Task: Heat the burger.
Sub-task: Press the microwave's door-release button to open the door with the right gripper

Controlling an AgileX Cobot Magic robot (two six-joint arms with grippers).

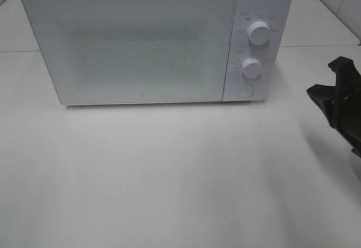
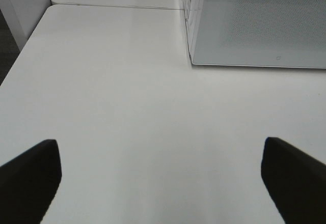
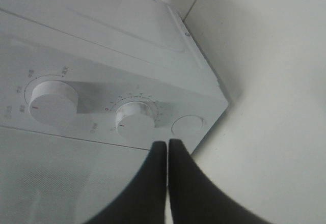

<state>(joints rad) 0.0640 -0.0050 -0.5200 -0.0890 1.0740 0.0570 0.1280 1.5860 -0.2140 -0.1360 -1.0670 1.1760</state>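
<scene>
Burger isn't showing anywhere, so I'm guessing it's sitting behind the microwave [image 1: 135, 45]'s closed, glossy speckled door. Right claw [image 3: 167, 145] is pinched together, pointing at the round white timer knob [image 3: 135, 123], probably lining up to set it. Left claw [image 2: 162, 163] is hanging wide apart over the smooth table [image 2: 127, 107].

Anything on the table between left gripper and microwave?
No. Left wrist view shows only bare white table between the open left gripper and the microwave.

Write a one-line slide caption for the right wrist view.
Shut black right gripper aimed toward the lower round white dial on the white box-shaped microwave.
</scene>
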